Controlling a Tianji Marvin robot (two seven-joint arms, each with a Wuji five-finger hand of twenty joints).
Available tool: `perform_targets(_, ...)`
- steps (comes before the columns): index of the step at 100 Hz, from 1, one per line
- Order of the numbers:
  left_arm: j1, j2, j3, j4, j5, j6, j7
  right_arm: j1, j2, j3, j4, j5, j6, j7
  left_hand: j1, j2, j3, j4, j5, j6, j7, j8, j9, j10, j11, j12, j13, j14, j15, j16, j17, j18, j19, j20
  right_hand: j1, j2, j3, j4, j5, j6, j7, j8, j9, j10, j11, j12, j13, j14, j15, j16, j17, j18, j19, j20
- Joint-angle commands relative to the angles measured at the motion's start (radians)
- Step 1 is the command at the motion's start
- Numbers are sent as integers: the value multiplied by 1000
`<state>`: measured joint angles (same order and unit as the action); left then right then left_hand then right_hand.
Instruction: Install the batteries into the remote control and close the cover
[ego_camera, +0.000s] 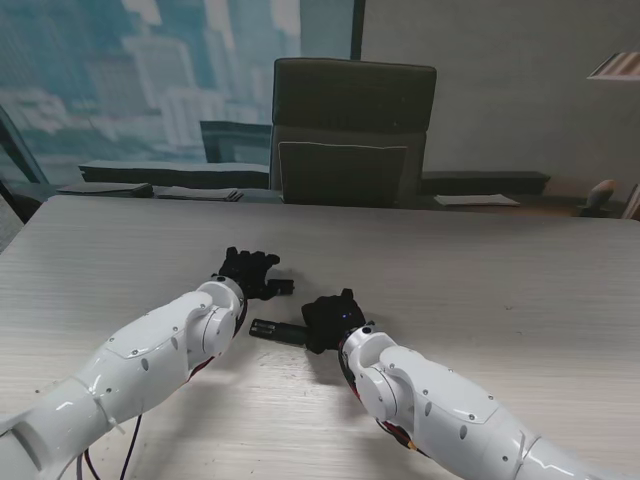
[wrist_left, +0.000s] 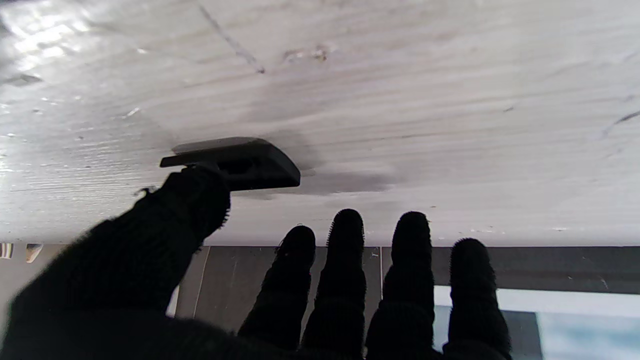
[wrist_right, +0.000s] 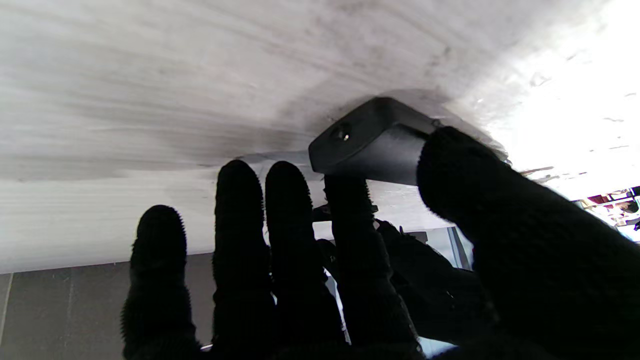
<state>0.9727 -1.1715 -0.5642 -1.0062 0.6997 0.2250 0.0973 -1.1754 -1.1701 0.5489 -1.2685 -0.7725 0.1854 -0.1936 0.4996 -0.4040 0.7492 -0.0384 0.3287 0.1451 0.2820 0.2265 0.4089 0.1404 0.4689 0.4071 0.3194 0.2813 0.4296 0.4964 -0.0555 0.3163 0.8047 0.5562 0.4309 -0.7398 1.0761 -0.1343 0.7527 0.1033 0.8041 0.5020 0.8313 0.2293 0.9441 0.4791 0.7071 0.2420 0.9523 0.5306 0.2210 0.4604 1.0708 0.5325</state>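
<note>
The black remote control (ego_camera: 272, 330) lies on the pale wood table (ego_camera: 480, 290), its long body pointing toward my left. My right hand (ego_camera: 330, 320) covers its right end. In the right wrist view the thumb (wrist_right: 460, 175) and one finger (wrist_right: 350, 205) pinch the end of the remote control (wrist_right: 365, 140), and the other fingers stay straight. My left hand (ego_camera: 250, 272) is just beyond the remote, fingers spread. Its thumb (wrist_left: 195, 205) touches a flat black cover piece (wrist_left: 240, 160) lying on the table; that cover (ego_camera: 283, 287) pokes out beside the hand. No batteries can be made out.
A dark office chair (ego_camera: 355, 130) stands at the table's far edge. Behind it a low ledge carries flat dark items (ego_camera: 150, 188) and a sheet of paper (ego_camera: 476, 200). Both white forearms cross the near part of the table.
</note>
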Motion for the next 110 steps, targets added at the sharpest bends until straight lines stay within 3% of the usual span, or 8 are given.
perform_targets(1,-11,-12,8,12,-13,11,-12,-23,4,-7,18,2,1,22,-26,20,3,6,-54,-16,-28,-20,-32,19,10,-13,-31,-17,9,1,-29,-7,-12,3,-27,18,10,34,31,-44,6,9,-6,-14,0,-9,12,-14,-27,-24,0,26,-10,-2)
perform_targets(40,-63,-47,101,125,-67,-5,-14,-24,5,-5,18,4,-2,24,-7,12,46,8,-17,-59,28,-2,-16,13,33,-9,-25,-19,16,0,-25,-6,-8,4,-34,39,-2,37,30,-44,13,11,-9,-15,2,-10,9,-16,-26,-23,-2,25,-8,-2)
perform_targets(55,-71,-59,120,163,-81,-44,4,-24,6,-3,17,4,-4,26,27,-19,107,-3,97,-123,234,105,35,-7,72,10,-5,-24,22,-5,-15,0,-1,-5,-39,45,-7,38,30,-45,15,11,-8,-14,3,-10,10,-15,-25,-23,-3,25,-9,-3)
perform_targets(63,-74,-63,128,176,-79,-66,21,-23,6,-3,17,5,-5,27,54,-42,147,-8,150,-172,435,212,90,-28,108,29,21,-28,32,-9,-2,5,15,-16,-40,48,-9,38,30,-46,15,11,-8,-14,2,-10,9,-14,-26,-23,-3,25,-9,-3)
perform_targets(70,-76,-67,133,188,-75,-82,39,-23,6,-3,17,5,-6,28,147,-136,118,-84,173,-236,647,230,146,-49,147,49,49,-31,45,-11,11,11,34,-31,-41,50,-11,38,30,-46,15,11,-9,-13,2,-11,10,-14,-25,-23,-4,26,-9,-3)
perform_targets(78,-77,-69,136,194,-72,-89,51,-22,6,-3,18,6,-8,27,222,-188,105,-99,209,-282,827,223,223,-75,191,70,102,-30,65,-9,30,20,53,-45,-42,52,-13,39,29,-46,15,10,-9,-14,2,-11,8,-15,-26,-23,-3,24,-9,-4)
perform_targets(85,-77,-69,137,192,-70,-83,48,-21,6,-3,19,6,-9,28,230,-193,111,-99,229,-280,872,242,259,-80,208,76,132,-27,76,-6,40,26,59,-47,-42,52,-14,39,30,-45,15,10,-9,-13,2,-11,10,-15,-25,-22,-4,24,-9,-4)
perform_targets(110,-88,-77,157,209,-80,-67,35,-21,4,-5,20,9,-5,27,216,-206,119,-100,178,-257,916,258,237,-85,232,94,128,-26,83,-1,39,23,66,-55,-46,54,-16,40,30,-45,14,10,-9,-13,2,-11,8,-15,-26,-23,-4,24,-9,-4)
